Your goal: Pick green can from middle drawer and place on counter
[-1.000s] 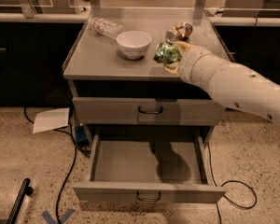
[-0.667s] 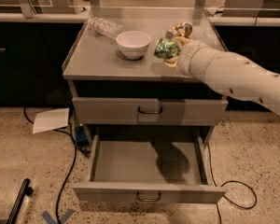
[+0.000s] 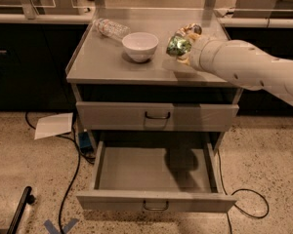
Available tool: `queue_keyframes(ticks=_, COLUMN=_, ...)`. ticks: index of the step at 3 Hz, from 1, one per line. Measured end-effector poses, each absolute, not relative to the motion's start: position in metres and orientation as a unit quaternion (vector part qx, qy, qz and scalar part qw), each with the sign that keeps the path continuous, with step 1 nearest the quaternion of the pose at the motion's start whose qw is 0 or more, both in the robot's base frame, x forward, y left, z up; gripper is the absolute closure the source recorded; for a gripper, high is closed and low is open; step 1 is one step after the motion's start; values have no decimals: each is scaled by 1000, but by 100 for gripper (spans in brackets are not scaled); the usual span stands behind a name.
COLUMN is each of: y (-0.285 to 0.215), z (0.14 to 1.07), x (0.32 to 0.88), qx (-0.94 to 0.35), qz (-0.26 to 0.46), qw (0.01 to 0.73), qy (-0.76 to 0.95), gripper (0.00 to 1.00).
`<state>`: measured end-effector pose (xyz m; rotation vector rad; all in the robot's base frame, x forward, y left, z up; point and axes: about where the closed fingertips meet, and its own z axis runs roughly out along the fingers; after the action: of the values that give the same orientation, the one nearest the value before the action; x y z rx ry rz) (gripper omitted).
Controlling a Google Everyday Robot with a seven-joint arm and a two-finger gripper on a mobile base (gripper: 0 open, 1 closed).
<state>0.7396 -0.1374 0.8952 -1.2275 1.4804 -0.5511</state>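
The green can (image 3: 176,45) is small and shiny, and it is held in my gripper (image 3: 180,48) at the end of the white arm reaching in from the right. The gripper is shut on the can and holds it over the right part of the grey counter (image 3: 107,62), just right of the white bowl (image 3: 140,46). I cannot tell whether the can's base touches the top. The middle drawer (image 3: 156,199) is pulled out below, and its inside is bare, with the arm's shadow in it.
A brown-gold and silver can (image 3: 193,29) lies just behind the gripper. A clear plastic bottle (image 3: 110,28) lies at the counter's back left. The upper drawer (image 3: 157,116) is closed. Paper (image 3: 53,126) and cables (image 3: 73,169) lie on the floor.
The gripper with the green can has moved farther back over the counter. The bowl, the bottle and the drawers have not moved.
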Motion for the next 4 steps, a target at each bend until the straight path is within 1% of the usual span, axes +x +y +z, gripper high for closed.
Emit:
queue_keyframes(ticks=1, y=-152, z=884, x=753, qx=-509, qz=-239, qw=523, qy=641, gripper=100)
queue_keyframes(ticks=2, y=-164, z=888, x=754, qx=-504, qz=-248, qw=520, qy=643, gripper=81)
queue_keyframes(ticks=4, y=-164, z=888, x=754, qx=-504, qz=-248, qw=520, qy=643, gripper=34)
